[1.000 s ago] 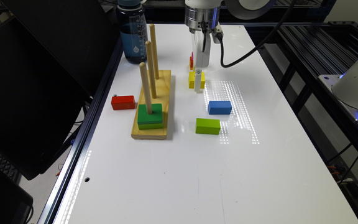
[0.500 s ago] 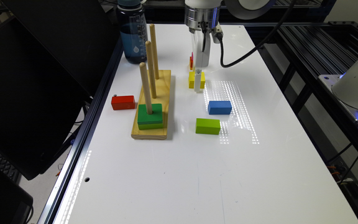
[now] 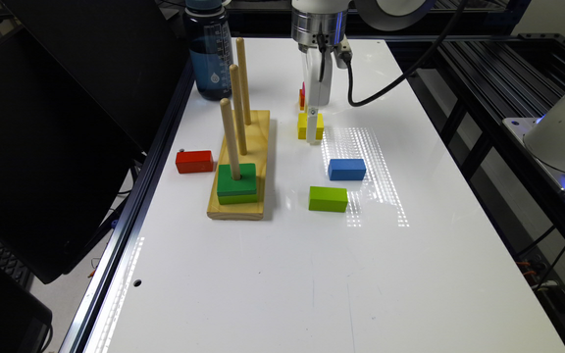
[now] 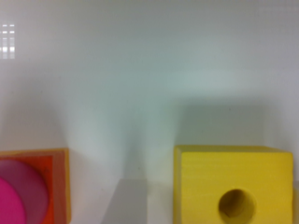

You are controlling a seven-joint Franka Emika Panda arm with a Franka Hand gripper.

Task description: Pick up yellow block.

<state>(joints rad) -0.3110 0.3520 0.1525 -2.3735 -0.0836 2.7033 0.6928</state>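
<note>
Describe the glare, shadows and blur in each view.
Exterior view: sharp, with a dotted grid of light glare on the white table beside the blue block. Wrist view: soft and blurry; the yellow block casts a faint shadow behind it.

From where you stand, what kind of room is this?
Probably a robotics lab bench: a white tabletop on a black metal frame, a robot arm over small coloured wooden blocks, and a wooden peg board.

White table [image 3: 282,274]: yellow block [image 3: 304,125], blue block [image 3: 346,169], lime block [image 3: 328,198], red block [image 3: 194,162], peg board [image 3: 243,166], bottle [image 3: 209,54].
</note>
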